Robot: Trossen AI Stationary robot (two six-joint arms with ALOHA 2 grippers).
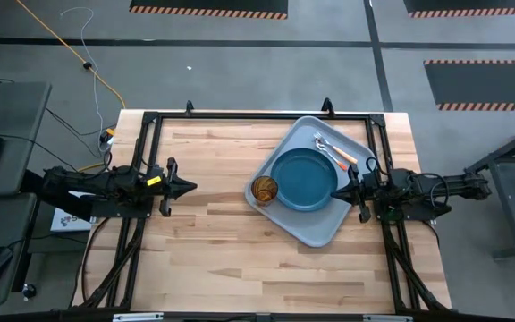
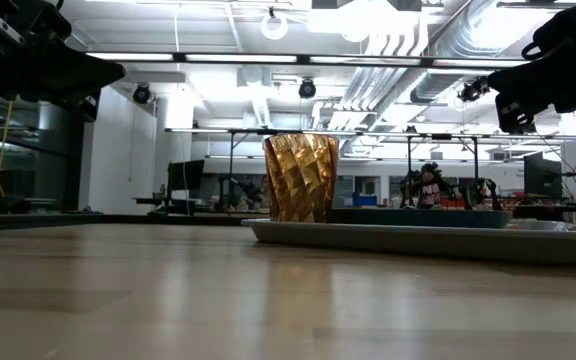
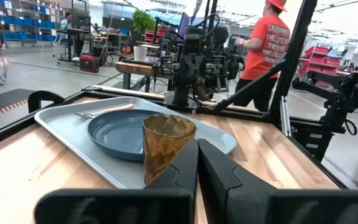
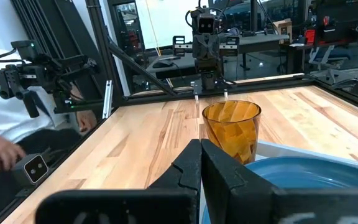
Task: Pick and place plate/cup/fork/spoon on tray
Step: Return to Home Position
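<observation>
Both jaws pressed together, left gripper at left edge, right gripper over tray rim. Teal plate, ribbed amber cup, fork, probably spoon beside it, all on tray. Wide bare wood between arms.

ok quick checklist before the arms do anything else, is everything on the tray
1. plate on tray: ok.
2. cup upright at the tray's corner: ok.
3. fork and spoon on tray beside the plate: ok.
4. left gripper shut, empty, well apart from the tray: ok.
5. right gripper shut, empty, over the plate's edge: ok.
6. Whether the cup's base sits fully inside the rim: yes.
</observation>
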